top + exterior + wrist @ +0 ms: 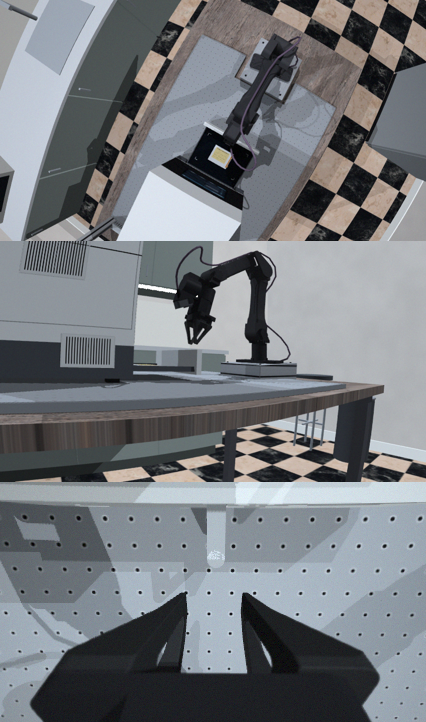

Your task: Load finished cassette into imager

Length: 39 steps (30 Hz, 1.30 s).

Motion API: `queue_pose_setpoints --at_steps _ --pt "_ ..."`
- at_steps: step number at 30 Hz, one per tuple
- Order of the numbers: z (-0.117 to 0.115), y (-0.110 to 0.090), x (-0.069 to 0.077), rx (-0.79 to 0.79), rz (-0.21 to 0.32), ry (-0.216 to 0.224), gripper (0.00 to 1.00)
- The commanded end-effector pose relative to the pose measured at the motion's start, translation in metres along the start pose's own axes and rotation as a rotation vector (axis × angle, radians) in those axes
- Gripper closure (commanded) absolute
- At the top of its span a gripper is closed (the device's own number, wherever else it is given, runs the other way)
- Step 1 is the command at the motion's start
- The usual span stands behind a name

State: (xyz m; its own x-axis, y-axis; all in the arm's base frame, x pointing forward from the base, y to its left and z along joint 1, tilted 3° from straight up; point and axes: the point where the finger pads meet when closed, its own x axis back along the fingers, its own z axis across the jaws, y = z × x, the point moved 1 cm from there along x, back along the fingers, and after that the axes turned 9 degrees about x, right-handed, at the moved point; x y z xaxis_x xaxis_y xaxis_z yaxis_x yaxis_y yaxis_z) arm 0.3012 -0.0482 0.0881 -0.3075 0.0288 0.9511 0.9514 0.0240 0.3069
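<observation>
The cassette FINISHED [220, 155], a white plate with a yellow gel face, lies flat on the dark glass [206, 146] of IM's open drawer, inside the white corner marks and about centred between them. In the side view it shows only as a thin yellow sliver [145, 364]. The white body of IM [179, 209] stands at the near end of the mat. My gripper [194, 342] hangs well above the drawer's light front panel [216, 129], fingers pointing down. In the wrist view my gripper [214, 601] is partly open, with only dotted mat showing between the fingers.
The arm's base plate [270, 70] sits at the far end of the grey perforated mat. A small light patch [265, 148] lies on the mat right of the drawer. The wooden table edge curves close on both sides.
</observation>
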Motion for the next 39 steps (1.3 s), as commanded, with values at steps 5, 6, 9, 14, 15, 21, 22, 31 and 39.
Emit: queue_pose_setpoints --at_steps 5,6,9,14,15,21,22,31,39 --pt "-0.002 0.000 -0.009 -0.004 -0.001 0.004 0.65" --pt "-0.002 0.000 -0.010 -0.004 -0.001 0.004 0.65" --pt "-0.002 0.000 -0.014 -0.004 -0.001 0.004 0.65" --pt "-0.001 0.001 -0.017 -0.003 -0.007 0.003 0.65" --pt "-0.003 0.011 -0.006 -0.002 -0.053 -0.006 0.65" --pt "0.000 0.000 -0.027 -0.002 -0.001 0.004 0.65" --pt "0.000 0.000 -0.029 -0.002 -0.001 0.004 0.65" --pt "0.000 0.002 -0.037 -0.001 -0.007 0.003 0.65" --pt "0.001 0.002 -0.047 0.001 -0.007 0.004 0.65"
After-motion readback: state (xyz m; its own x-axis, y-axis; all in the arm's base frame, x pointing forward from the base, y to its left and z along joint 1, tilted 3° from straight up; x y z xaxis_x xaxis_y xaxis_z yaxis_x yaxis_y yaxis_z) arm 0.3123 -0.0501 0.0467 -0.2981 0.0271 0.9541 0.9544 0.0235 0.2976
